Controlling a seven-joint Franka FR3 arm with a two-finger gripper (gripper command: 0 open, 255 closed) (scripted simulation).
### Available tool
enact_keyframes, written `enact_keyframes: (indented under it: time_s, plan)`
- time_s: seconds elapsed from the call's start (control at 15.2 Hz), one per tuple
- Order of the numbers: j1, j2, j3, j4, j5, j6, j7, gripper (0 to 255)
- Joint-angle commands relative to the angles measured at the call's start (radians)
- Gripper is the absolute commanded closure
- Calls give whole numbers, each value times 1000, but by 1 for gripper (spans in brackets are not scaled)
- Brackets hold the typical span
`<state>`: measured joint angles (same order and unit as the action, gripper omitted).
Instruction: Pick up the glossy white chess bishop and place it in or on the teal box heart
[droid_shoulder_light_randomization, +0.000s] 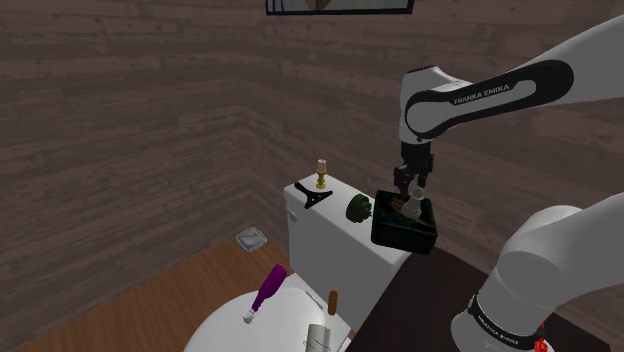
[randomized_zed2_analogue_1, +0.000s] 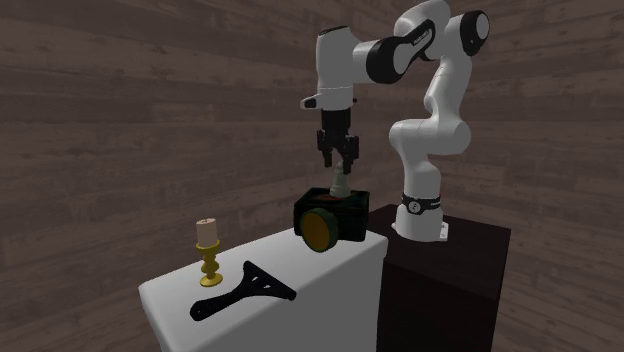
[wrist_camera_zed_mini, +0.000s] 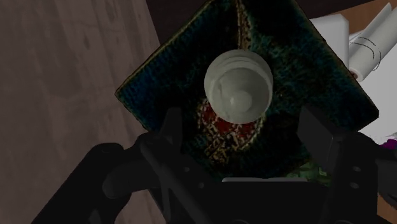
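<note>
**Fig. 1. End effector over the box, bishop released.** In the shoulder view, right of centre, my end effector (droid_shoulder_light_randomization: 412, 186) hangs fingers-down over the dark teal box (droid_shoulder_light_randomization: 405, 236). The box sits at the right end of the white toilet tank (droid_shoulder_light_randomization: 320, 238). The pale chess bishop (droid_shoulder_light_randomization: 410, 208) stands upright on the box, directly beneath the fingertips.

The second exterior view, at centre frame, shows the same stack: end effector (randomized_zed2_analogue_1: 338, 157) above, bishop (randomized_zed2_analogue_1: 340, 184) below it, box (randomized_zed2_analogue_1: 352, 222) at the bottom.

In the wrist view I look straight down on the bishop's rounded head (wrist_camera_zed_mini: 238, 86), with the box lid (wrist_camera_zed_mini: 159, 86) around it. The fingers (wrist_camera_zed_mini: 173, 124) stand well apart on either side and touch neither piece, so the end effector (wrist_camera_zed_mini: 242, 122) is open and holds nothing.

The relation that matters is that the bishop's long axis is vertical and runs in line with the approach axis of the end effector. I judge the placing done. A retreat should go straight up along that axis, since any sideways drift could tip the piece.
</note>
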<state>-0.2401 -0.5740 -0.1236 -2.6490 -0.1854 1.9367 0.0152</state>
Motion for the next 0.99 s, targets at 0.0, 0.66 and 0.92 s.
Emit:
enact_keyframes:
  time_s: [0.0,0.66,0.92]
  plan:
    - [0,0,0,0,0,0,0,0]
    - [10,-17,17,116,19,-133,-4,0]
    - [10,-17,17,116,19,-133,-4,0]
